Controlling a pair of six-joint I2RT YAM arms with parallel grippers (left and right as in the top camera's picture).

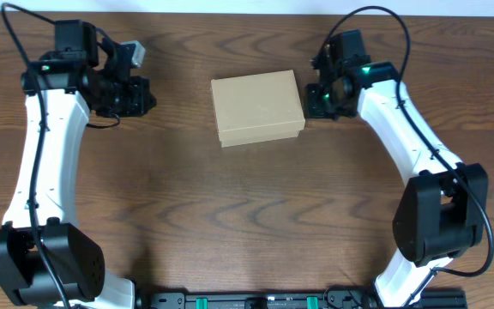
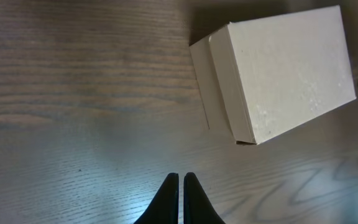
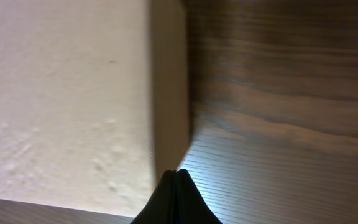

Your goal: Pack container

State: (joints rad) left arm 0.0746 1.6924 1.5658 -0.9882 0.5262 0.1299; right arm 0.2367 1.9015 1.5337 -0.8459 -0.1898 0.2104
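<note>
The container [image 1: 257,107] is a plain brown cardboard box lying flat in the middle of the table with its lid down. My left gripper [image 1: 148,96] hovers well to its left, shut and empty. In the left wrist view the container [image 2: 284,71] lies ahead and to the right of the closed fingertips [image 2: 180,177], with bare wood between. My right gripper [image 1: 309,99] sits right beside the container's right side, shut with nothing in it. Its wrist view shows the closed tips [image 3: 176,172] at the container's side wall [image 3: 169,93]; I cannot tell whether they touch it.
The dark wooden table [image 1: 247,215] stretches round the container. Both white arms run down the left and right sides to their bases at the front edge, where a black rail [image 1: 256,300] lies.
</note>
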